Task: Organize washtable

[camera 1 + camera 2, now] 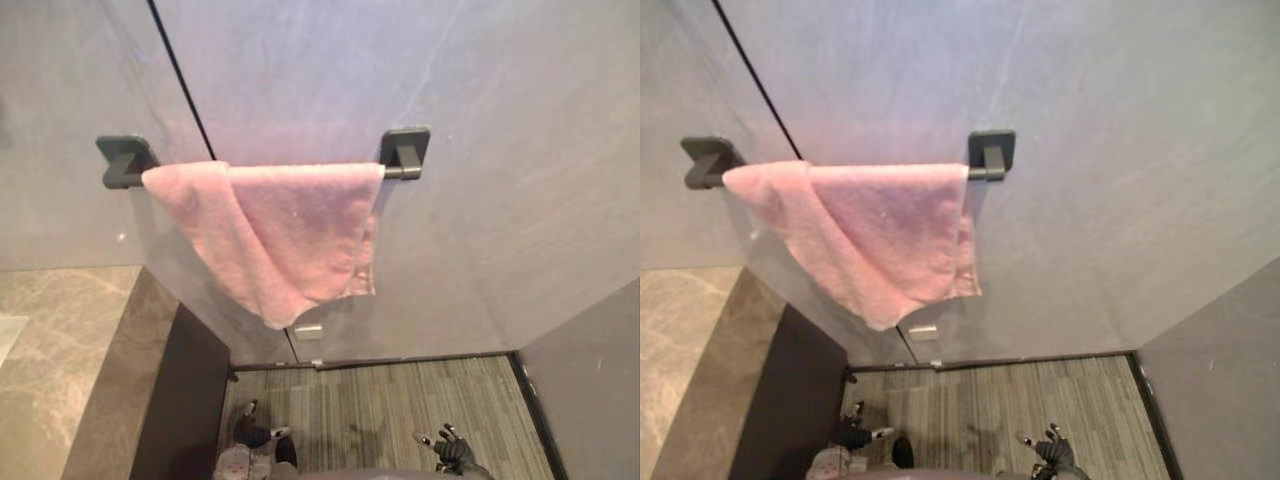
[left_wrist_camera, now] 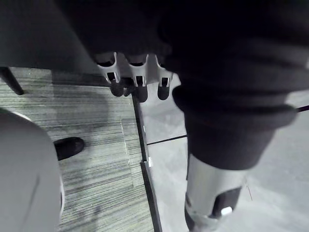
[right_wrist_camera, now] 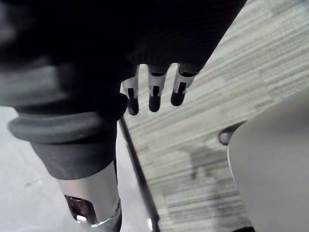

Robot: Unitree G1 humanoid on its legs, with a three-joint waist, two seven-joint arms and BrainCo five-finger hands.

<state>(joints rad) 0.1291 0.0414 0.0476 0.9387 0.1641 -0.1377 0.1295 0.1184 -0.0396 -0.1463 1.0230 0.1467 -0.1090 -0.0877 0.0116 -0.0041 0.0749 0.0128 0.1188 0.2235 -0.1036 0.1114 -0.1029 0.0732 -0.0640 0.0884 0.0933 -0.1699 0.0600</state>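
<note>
Left hand (image 2: 137,79): hangs low at the robot's side, fingers straight and slack, nothing in them. Past the dark tips lies the floor (image 1: 380,400). Right hand (image 3: 153,92): same condition, fingers relaxed and slightly apart, empty, low over the floor on the robot's right. Neither hand is near any item of the task.

Floor: striped grey-green covering with a fine ribbed texture, meeting the wall (image 1: 500,150) at a dark strip. Wall: smooth grey panels, faintly veined, with a thin dark joint running down on the robot's left.

Towel (image 1: 280,225): pink, soft looped pile, draped over a rail (image 1: 400,173) fixed to the wall well above the hands. It hangs unevenly, with one corner drooping to a point and the lower edge slanted. Rail: slim metal bar between two square dark brackets (image 1: 405,150).

Counter (image 1: 50,340): polished beige veined stone on the robot's left, over a flat dark front panel. Nothing can be made out on the part of its top in view.

Assessment: the towel is on the rail, so that step looks finished or nearly so. If the drape is to be squared, the next move calls for raising a hand to the low corner and drawing it level; otherwise, a turn toward the counter
</note>
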